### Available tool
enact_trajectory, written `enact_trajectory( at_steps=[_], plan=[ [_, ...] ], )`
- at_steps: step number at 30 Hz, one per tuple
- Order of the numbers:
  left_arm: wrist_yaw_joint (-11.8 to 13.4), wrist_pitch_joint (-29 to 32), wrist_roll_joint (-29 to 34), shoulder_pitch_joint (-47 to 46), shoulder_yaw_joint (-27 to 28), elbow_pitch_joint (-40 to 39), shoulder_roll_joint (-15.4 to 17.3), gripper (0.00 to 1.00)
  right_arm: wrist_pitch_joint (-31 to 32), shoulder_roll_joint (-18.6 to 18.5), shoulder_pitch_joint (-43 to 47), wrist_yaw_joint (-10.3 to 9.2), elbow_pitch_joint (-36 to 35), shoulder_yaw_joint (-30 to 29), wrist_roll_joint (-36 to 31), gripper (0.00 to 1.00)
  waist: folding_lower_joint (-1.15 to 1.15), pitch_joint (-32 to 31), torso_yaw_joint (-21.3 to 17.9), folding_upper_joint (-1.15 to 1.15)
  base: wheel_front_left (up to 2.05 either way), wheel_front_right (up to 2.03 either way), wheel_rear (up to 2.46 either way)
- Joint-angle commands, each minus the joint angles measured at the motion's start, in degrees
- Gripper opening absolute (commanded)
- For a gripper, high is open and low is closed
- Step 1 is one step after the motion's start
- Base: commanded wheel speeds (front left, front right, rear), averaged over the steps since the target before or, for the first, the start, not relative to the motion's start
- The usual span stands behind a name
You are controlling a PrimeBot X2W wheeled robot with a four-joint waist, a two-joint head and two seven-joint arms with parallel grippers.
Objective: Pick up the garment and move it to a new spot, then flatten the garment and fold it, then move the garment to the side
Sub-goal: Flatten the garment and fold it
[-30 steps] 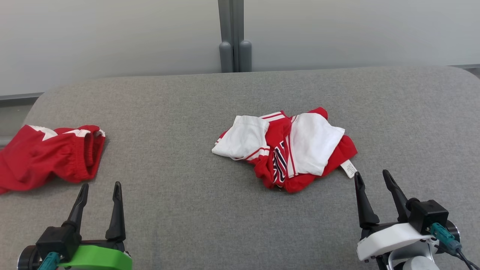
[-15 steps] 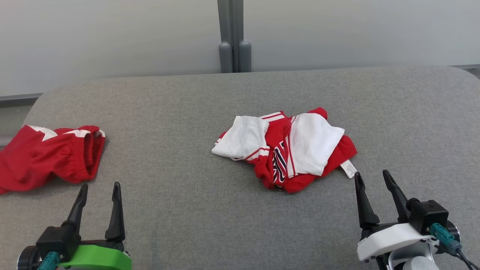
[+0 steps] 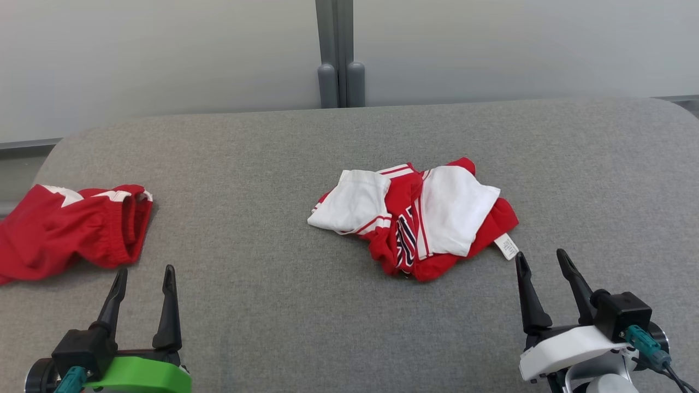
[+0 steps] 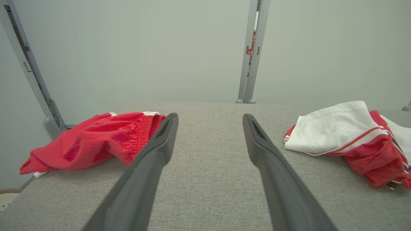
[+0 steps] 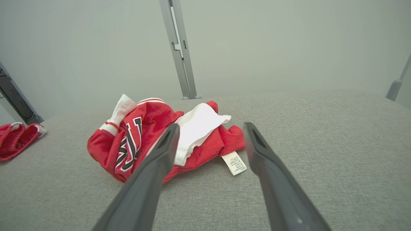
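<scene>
crumpled red-and-white garment point(image 3: 453, 213) on the grey cushion point(image 3: 273, 316); left gripper point(image 3: 146, 269) and right gripper point(image 3: 541, 254) spread wide, empty.

Between then and now I see only my head camera drift a little: the whole scene, garment point(image 3: 407, 191) and grey post point(image 3: 335, 52) together, slides slightly left.

so the left gripper point(image 3: 145, 269), down at 7 o'clock in the head view, has two long dark tapering prongs on a bright green shell point(image 3: 136, 375); there's a black boxy block point(image 3: 84, 349) beside it with a teal plug point(image 3: 71, 379); the right gripper point(image 3: 541, 254) at 5 o'clock is the same build but with a white shell point(image 3: 562, 349); its black block point(image 3: 622, 314) has a teal connector point(image 3: 644, 339) feeding a thin black cable point(image 3: 676, 376); up close the fingers point(image 4: 154, 160) look matte dark grey, hollowed near the tips
</scene>
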Motion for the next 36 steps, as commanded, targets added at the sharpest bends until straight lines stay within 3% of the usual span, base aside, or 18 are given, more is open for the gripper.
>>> enact_trajectory(
  at_steps=[1,16,22,36],
  plan=[
    [-0.17,-0.03,0.4,-0.4,0.23,-0.14,0.04,1.0,0.14,-0.15,-0.01,-0.02,0.21,0.04,-0.24,1.0,0.0,-0.06,-0.05,0.0,0.0,0.0,0.0],
    [-0.18,-0.03,0.34,-0.3,0.01,-0.19,-0.26,1.0,0.59,-0.15,-2.62,-0.02,0.46,1.03,-1.05,1.0,0.0,0.34,-0.18,0.0,0.0,0.0,0.0],
    [-0.18,-0.03,0.42,-1.47,-0.64,-0.3,-0.49,1.0,1.69,-2.45,-8.48,-0.02,2.05,1.78,-2.06,1.0,0.0,2.15,0.26,0.0,0.0,0.0,0.0],
    [-0.17,-0.03,-0.21,-5.93,-3.09,0.32,-0.88,1.0,3.49,-8.71,-24.77,-0.03,16.7,2.83,-0.18,1.0,0.0,9.19,3.32,0.0,0.0,0.0,0.0]
  ],
)
